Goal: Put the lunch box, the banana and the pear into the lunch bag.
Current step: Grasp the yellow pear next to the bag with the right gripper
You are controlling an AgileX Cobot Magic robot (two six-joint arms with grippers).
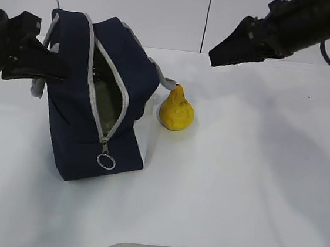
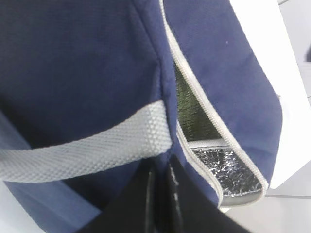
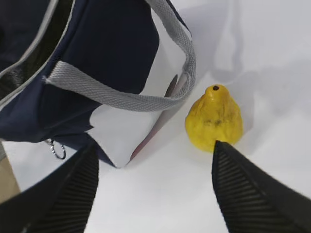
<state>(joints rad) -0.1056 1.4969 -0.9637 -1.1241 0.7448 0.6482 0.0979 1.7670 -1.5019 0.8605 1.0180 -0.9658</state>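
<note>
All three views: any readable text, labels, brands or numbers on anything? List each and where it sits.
None readable in any view.
Boxy navy-blue fabric lunch bag: no print, tag or logo on the visible faces; its white lower panel shows only a faint reddish mark at its edge, not lettering.
Squat yellow pear: no sticker.
White table: bare of markings.

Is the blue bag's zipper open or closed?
Open. The lunch bag's grey zipper is parted in a long gap showing its dark inside, and the left wrist view shows its silver lining.
</note>
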